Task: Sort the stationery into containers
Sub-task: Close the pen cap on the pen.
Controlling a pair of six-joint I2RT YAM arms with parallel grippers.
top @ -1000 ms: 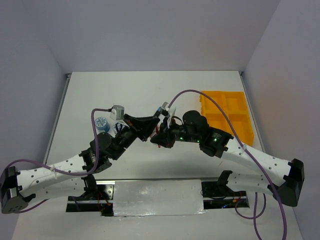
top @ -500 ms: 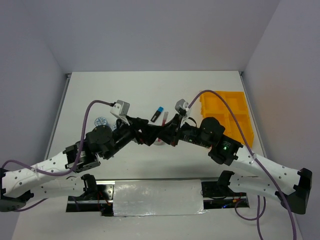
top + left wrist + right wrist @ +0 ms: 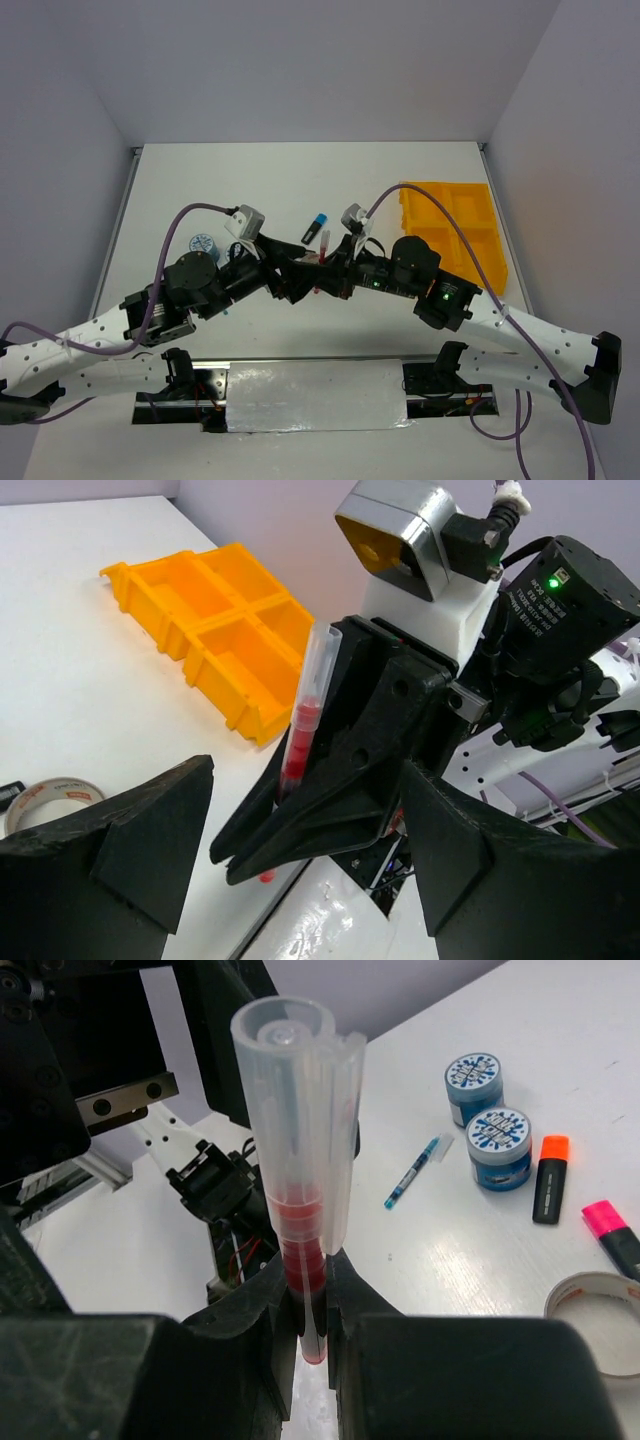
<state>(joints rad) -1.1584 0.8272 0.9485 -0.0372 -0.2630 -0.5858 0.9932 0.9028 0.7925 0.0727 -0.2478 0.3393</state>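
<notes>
The right gripper pinches a red pen by its lower end (the clear end sticks out). The left gripper faces it, jaws spread wide. Beyond sits the yellow tray; a tape ring lies on the table.

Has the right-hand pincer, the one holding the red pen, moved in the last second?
Yes. The right pincer, shut on the red pen, has risen a little.

Yellow tray; red pen; blue-white patterned jars.
</notes>
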